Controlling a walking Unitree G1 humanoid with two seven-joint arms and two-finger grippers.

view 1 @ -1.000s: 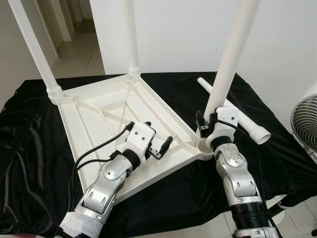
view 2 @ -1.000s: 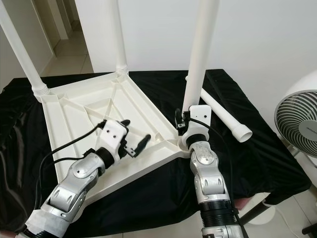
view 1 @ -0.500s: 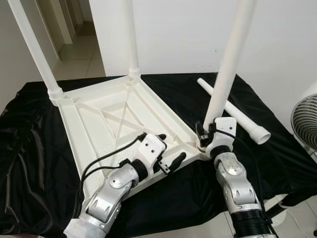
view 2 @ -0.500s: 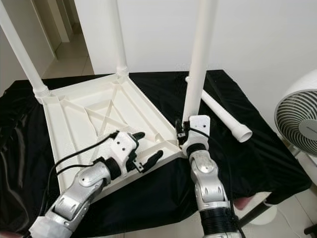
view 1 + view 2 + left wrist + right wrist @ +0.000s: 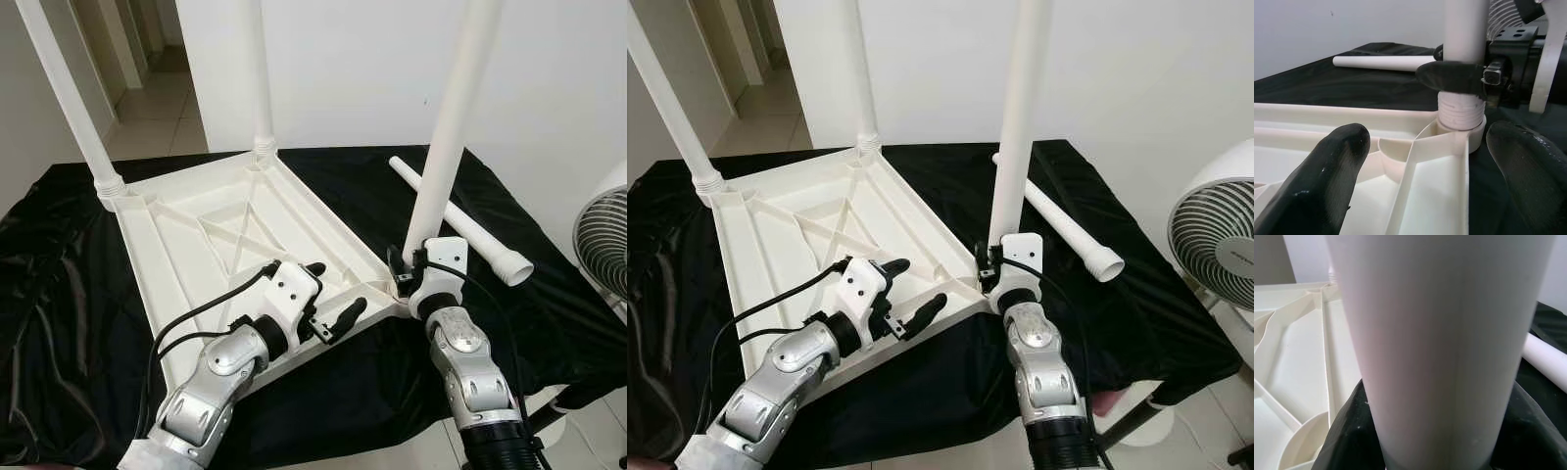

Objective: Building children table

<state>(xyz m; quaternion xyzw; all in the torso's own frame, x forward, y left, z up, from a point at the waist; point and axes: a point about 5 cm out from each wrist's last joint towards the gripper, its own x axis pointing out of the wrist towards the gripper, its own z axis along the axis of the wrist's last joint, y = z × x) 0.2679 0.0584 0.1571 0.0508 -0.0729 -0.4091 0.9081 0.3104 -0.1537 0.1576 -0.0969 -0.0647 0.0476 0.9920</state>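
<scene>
The white table top (image 5: 196, 235) lies upside down on a black cloth. Three white legs stand in its corners: far left (image 5: 69, 98), far middle (image 5: 257, 78) and near right (image 5: 446, 147). My right gripper (image 5: 405, 269) is shut on the near right leg just above its corner socket (image 5: 1462, 122), and that leg (image 5: 1440, 347) looms close in the right wrist view. Over the table top's near edge, a little left of that corner, my left gripper (image 5: 336, 287) stands open with its fingers (image 5: 1327, 181) apart and nothing between them. A loose leg (image 5: 470, 230) lies on the cloth at the right.
The black cloth (image 5: 59, 294) covers the whole work surface and hangs over its edges. A white fan (image 5: 607, 245) stands close by on the right. A wall rises behind, with a hallway opening at the far left.
My left gripper has moved right along the table top's near edge toward the corner with the held leg. The right gripper keeps its hold on the leg.
</scene>
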